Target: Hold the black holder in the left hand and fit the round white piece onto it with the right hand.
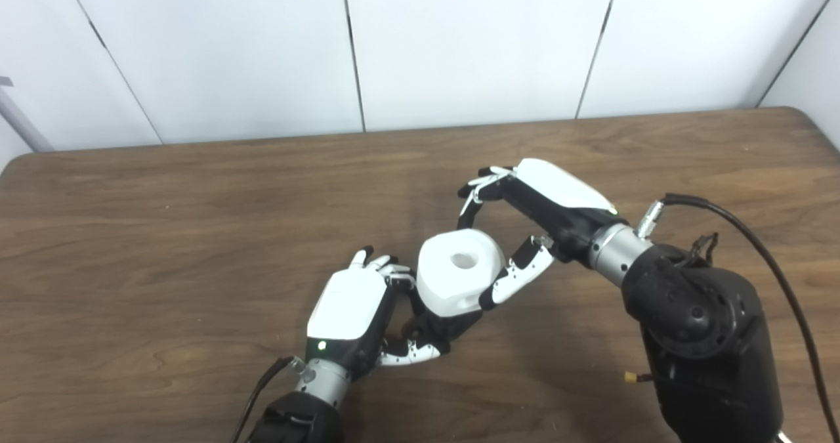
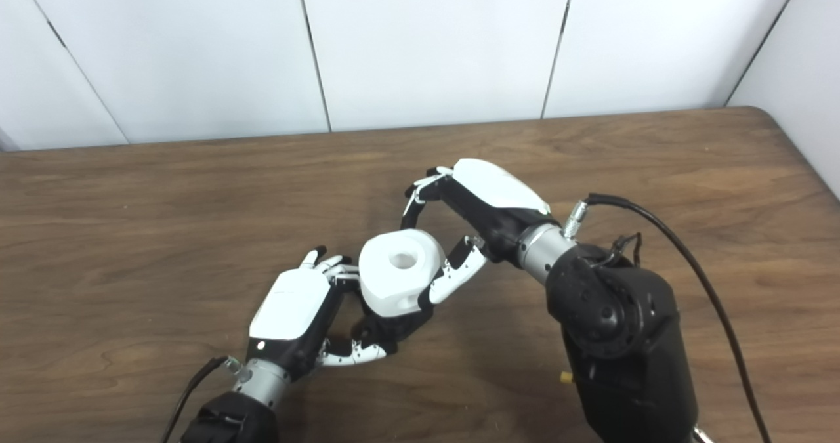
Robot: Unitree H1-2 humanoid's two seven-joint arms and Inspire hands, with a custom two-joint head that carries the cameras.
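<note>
Left robot hand (image 1: 351,312) grips black holder (image 1: 441,328) under round white piece (image 1: 459,271); right robot hand (image 1: 525,223) holds it between thumb and fingertip

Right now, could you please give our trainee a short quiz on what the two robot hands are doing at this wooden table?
1. True or false: the round white piece with a centre hole sits on top of the black holder.
2. Which robot hand grips the holder: A) the left robot hand, B) the right robot hand?
3. Fill in: the right robot hand's thumb touches the white piece's ____ side, as the picture shows it.

Key: 1 true. 2 A. 3 right; a fingertip meets the piece's back edge, so it is held between finger and thumb.
</note>
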